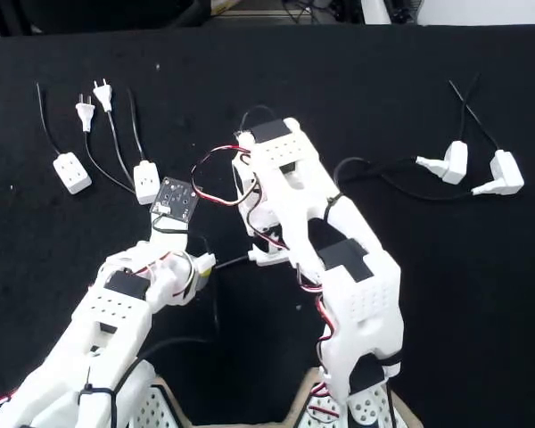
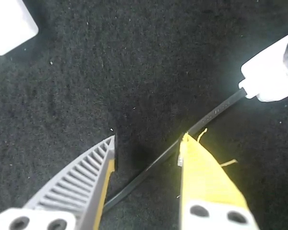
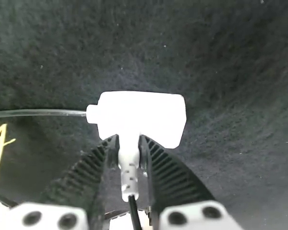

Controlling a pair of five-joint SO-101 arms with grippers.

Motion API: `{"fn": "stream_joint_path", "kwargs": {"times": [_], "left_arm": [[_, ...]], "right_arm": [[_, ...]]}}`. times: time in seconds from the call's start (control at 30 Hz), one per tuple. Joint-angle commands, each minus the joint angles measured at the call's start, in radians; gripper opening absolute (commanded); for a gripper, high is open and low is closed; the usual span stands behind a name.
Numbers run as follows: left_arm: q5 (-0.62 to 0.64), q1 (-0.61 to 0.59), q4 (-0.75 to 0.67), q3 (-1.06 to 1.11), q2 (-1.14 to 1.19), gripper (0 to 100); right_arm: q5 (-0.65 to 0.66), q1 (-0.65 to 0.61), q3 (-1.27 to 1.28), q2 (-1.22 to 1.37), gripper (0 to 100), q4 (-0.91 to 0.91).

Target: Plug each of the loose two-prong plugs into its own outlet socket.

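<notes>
White perforated shells [image 1: 366,294] are fitted with black servos [image 1: 339,254]; red-and-black cables [image 1: 218,152] are looped beside the black square board [image 1: 176,201]; right fingers [image 3: 81,177] are ribbed.

The right hand [image 3: 128,144] grips a white plug [image 3: 129,170] that butts against a white outlet socket [image 3: 141,117] on the black table [image 3: 230,57].
</notes>
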Motion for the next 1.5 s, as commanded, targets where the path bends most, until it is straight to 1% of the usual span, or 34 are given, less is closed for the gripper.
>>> {"fn": "stream_joint_path", "kwargs": {"times": [0.0, 0.23, 0.3, 0.43, 0.53, 0.83, 0.93, 1.03, 1.13, 1.33, 1.47], "left_arm": [[-0.003, -0.005, -0.011, -0.005, -0.023, 22], [-0.003, -0.005, -0.011, -0.005, -0.023, 22], [-0.003, -0.005, -0.012, -0.005, -0.023, 22], [-0.003, -0.005, -0.012, -0.005, -0.023, 22], [-0.003, -0.005, -0.009, -0.005, -0.023, 22], [-0.003, -0.007, -0.009, -0.005, -0.023, 22], [-0.003, -0.044, -0.012, -0.010, -0.023, 22], [-0.003, -0.087, -0.014, -0.015, -0.023, 22], [0.000, -0.096, -0.014, -0.016, -0.023, 22], [-0.002, -0.093, -0.015, -0.016, -0.023, 22], [-0.002, -0.091, -0.015, -0.016, -0.023, 22]], "right_arm": [[-0.003, -0.011, 0.005, -0.013, 1.1, -0.037], [-0.003, -0.011, -0.001, -0.021, 1.6, -0.038], [-0.002, -0.017, 0.004, -0.021, 4.2, -0.035], [0.023, -0.051, 0.002, -0.021, 13.1, -0.032], [0.041, -0.074, -0.010, -0.033, 13.4, -0.031], [0.041, -0.074, -0.033, -0.262, 13.8, 0.034], [0.044, -0.074, -0.033, -0.332, 13.8, 0.034], [0.103, -0.074, -0.042, -0.403, 13.8, 0.034], [0.172, -0.074, -0.062, -0.486, 13.8, 0.034], [0.399, -0.074, -0.124, -0.667, 13.8, 0.034], [0.511, -0.078, -0.148, -0.802, 13.8, 0.032]]}}
